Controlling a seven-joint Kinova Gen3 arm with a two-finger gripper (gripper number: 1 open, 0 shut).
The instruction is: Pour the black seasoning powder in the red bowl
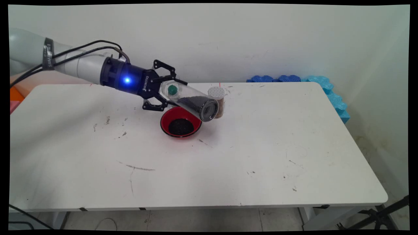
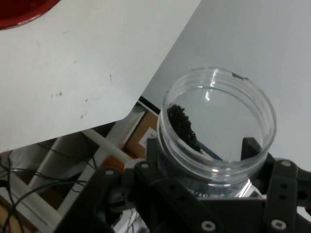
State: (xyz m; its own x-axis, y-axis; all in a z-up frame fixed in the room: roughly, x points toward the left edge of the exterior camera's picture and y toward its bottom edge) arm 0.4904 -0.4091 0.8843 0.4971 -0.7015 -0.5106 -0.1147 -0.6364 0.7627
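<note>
Red bowl (image 1: 180, 124) beneath clear jar (image 1: 192, 101) in clamped gripper (image 1: 167, 92), long axis tilted, mouth up-left.

Red bowl (image 1: 180, 122), black grains (image 1: 180, 126); clear jar (image 1: 192, 101), white table (image 1: 228, 156)

A scuffed white counter (image 1: 228, 156) stood against a plain pale wall (image 1: 261, 39), with blue foam mats (image 1: 326, 89) wedged behind its far right corner.

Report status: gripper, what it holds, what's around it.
Gripper shut on clear jar, tilted base-down, dark grains inside. Red bowl directly below, dark grains in it. Second jar upright just behind on white table.
</note>
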